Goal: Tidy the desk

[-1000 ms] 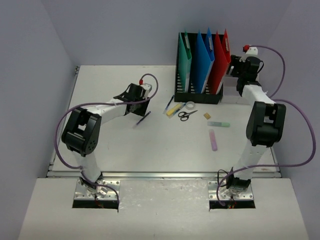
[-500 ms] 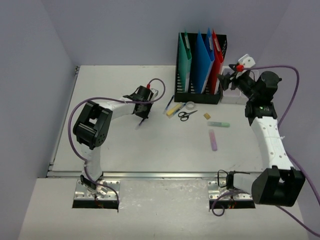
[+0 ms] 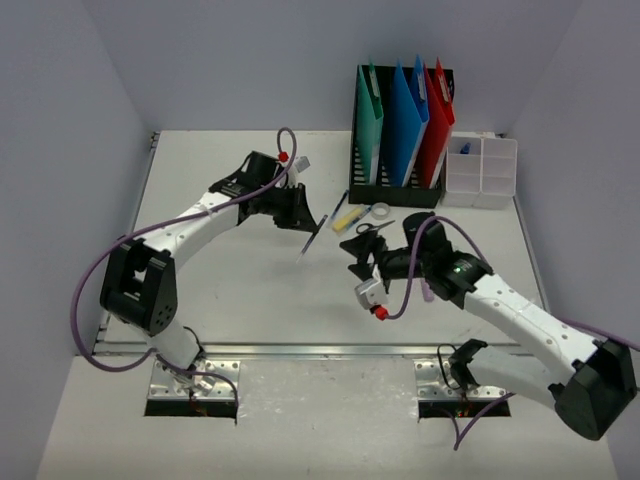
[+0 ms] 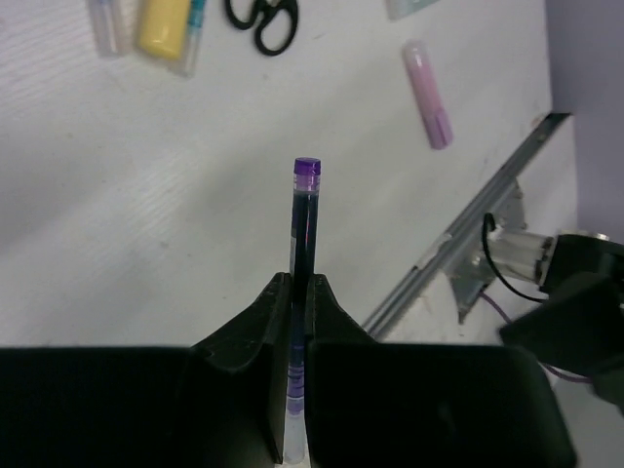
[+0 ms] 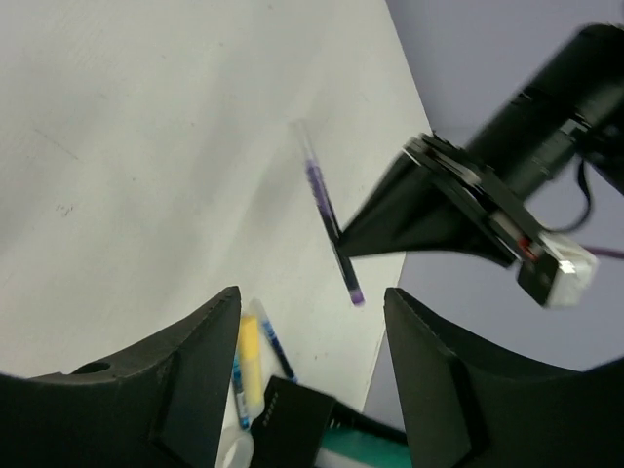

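1. The left gripper (image 4: pixel 300 291) is pinched narrow on a purple pen (image 4: pixel 305 219). The pen's capped end pokes out past the fingertips, and it is held in the air above the desk (image 3: pixel 240 290).
2. The right gripper (image 5: pixel 312 297) faces it with fingers spread wide and nothing between them. The pen lies ahead of the gap and touches neither pad.
3. This looks like a handover. The right fingers should come in around the free capped length, with the pen crossing both pads squarely.
4. They should take it apart from the left fingertips, so the two grippers do not knock together.
5. The right should close firmly before the left lets go, because a thin, smooth barrel may swivel or slip.
6. The exchange should stay high. The scissors (image 3: pixel 375 229) and yellow highlighter (image 3: pixel 348 220) lie on the desk just beyond.
7. The clear compartment box (image 3: pixel 482 172) sits at the far right, beside the black file holder (image 3: pixel 400 188). It is probably where the pen goes.
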`<state>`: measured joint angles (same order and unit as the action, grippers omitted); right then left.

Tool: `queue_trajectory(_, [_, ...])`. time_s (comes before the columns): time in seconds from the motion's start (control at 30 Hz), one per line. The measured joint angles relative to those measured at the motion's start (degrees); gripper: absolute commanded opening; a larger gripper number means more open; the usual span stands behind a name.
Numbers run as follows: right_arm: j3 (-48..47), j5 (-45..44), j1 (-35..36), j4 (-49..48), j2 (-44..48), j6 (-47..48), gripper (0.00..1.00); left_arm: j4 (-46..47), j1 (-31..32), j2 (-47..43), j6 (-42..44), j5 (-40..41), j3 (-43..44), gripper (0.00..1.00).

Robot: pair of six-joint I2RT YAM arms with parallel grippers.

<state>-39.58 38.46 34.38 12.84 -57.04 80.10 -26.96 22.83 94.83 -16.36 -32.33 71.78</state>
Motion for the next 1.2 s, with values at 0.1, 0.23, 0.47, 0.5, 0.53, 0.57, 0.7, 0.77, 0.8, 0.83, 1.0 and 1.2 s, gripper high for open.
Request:
queue_trajectory(0.1, [-1.5,-3.2,6.0,-0.9,-6.5,4.6,0.64,0.4,-0.3,-2.9,-2.6,-4.6,-1.7,0.00])
queue_trajectory(0.23, [-3.1,-7.0,11.9,-3.2,-15.3,7.8,0.64,0.2,-0.4,-3.3,-4.1,-7.0,-4.7,0.00])
queue_trajectory(0.47, [-3.7,-14.3,15.7,-14.3,-25.5,8.7,0.62,-0.1,-0.4,-3.3,-6.4,-7.9,-7.8,0.00])
queue_trajectory(0.5, [-3.8,-15.5,16.1,-16.3,-26.9,8.6,0.59,-0.1,-0.4,-3.3,-6.7,-7.9,-7.8,0.00])
queue_trajectory(0.53, [-4.1,-16.7,16.5,-17.9,-28.5,8.5,0.57,0.0,-0.4,-3.3,-6.9,-7.8,-7.8,0.00])
queue_trajectory(0.57, [-4.5,-18.0,16.9,-19.1,-30.0,8.3,0.53,0.0,-0.4,-3.3,-7.3,-7.7,-7.8,0.00])
queue_trajectory(0.7, [-6.2,-22.4,17.9,-22.8,-34.4,7.9,0.13,0.6,-0.4,-3.3,-8.7,-6.1,-7.8,0.00])
queue_trajectory(0.77, [-6.9,-24.1,18.0,-24.0,-35.3,8.0,0.00,0.7,-0.4,-3.3,-9.3,-5.2,-7.8,0.08])
queue_trajectory(0.8, [-7.0,-24.9,18.0,-24.4,-35.4,7.5,0.00,0.8,-0.5,-3.3,-9.5,-4.8,-7.8,0.22])
queue_trajectory(0.83, [-7.1,-25.6,18.1,-24.7,-35.3,6.8,0.00,1.0,-0.7,-3.3,-9.7,-4.4,-7.8,0.40])
queue_trajectory(1.0, [-7.0,-28.5,18.1,-23.5,-29.3,-3.7,0.00,1.6,-3.0,-3.4,-10.9,-3.1,-8.0,1.00])
queue_trajectory(1.2, [-5.8,-29.9,8.9,-18.1,-12.9,-32.2,0.00,2.3,-7.7,-6.3,-11.1,-3.0,-8.0,1.00])
